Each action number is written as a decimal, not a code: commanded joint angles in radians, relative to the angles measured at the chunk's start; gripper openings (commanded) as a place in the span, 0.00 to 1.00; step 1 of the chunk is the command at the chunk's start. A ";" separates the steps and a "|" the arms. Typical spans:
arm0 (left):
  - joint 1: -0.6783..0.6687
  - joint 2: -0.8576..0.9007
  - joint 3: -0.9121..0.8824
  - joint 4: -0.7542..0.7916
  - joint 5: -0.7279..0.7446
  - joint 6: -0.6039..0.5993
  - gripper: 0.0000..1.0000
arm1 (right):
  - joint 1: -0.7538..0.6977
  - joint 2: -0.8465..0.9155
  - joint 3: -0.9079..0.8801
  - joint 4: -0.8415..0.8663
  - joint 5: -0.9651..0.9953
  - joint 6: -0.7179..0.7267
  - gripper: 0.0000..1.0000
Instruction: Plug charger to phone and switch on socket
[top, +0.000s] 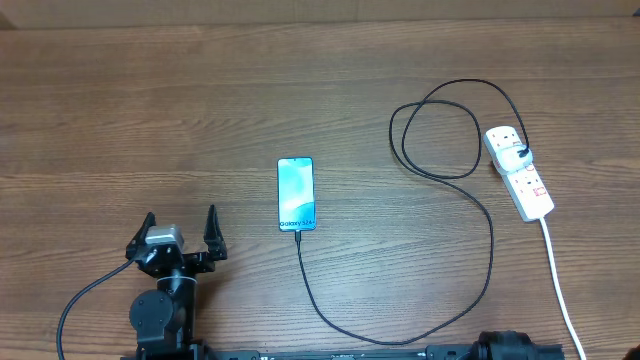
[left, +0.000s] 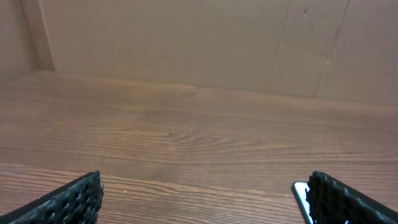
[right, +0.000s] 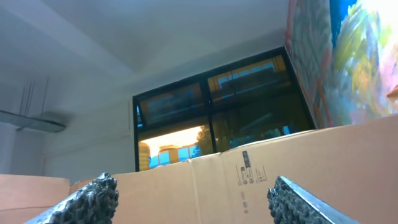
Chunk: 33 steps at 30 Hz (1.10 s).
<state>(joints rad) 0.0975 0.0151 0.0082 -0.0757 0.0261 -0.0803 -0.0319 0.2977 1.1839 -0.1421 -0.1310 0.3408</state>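
The phone (top: 296, 193) lies flat mid-table, its light blue screen facing up. The charger cable (top: 487, 215) meets the phone's near end with its tip (top: 297, 234), sweeps right, loops, and ends in a white plug (top: 524, 153) seated in the socket strip (top: 520, 172) at the right. My left gripper (top: 180, 232) stands open left of the phone and holds nothing. In the left wrist view the gripper (left: 205, 199) frames bare wood, with the phone's corner (left: 300, 193) beside the right finger. My right gripper (right: 193, 199) is open, tilted up at a cardboard wall.
The strip's white cord (top: 562, 290) runs off the near right edge. The right arm's base (top: 510, 347) sits at the near edge. A cardboard wall (left: 199, 43) closes the table's far side.
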 joint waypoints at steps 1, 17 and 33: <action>-0.006 -0.011 -0.003 -0.002 0.000 0.051 0.99 | 0.003 -0.014 0.002 0.006 -0.002 0.003 0.80; -0.006 -0.011 -0.003 -0.002 0.000 0.051 0.99 | 0.005 -0.241 0.002 -0.004 -0.001 -0.100 0.84; -0.006 -0.011 -0.003 -0.002 -0.001 0.051 1.00 | 0.015 -0.293 0.062 -0.036 -0.002 -0.118 1.00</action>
<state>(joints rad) 0.0975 0.0151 0.0082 -0.0757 0.0261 -0.0483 -0.0311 0.0166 1.2205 -0.1673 -0.1310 0.2314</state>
